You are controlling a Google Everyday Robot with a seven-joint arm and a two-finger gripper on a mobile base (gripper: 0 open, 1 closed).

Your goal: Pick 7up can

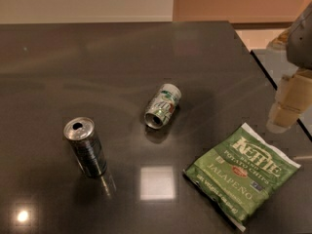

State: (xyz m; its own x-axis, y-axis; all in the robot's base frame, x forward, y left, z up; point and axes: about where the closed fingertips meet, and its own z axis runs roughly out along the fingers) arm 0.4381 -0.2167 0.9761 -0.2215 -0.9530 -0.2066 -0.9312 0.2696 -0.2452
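Note:
The 7up can [163,106], small and silver-white with green markings, lies on its side near the middle of the dark table [97,62], its shiny open end facing the front left. My gripper [285,110] is at the right edge of the view, above the table's right side, well to the right of the can and apart from it. It holds nothing that I can see.
A taller dark grey-blue can [86,147] with a silver top stands upright at the front left. A green Kettle jalapeño chip bag [241,173] lies flat at the front right, below the gripper. The table's right edge [273,82] runs close to the gripper.

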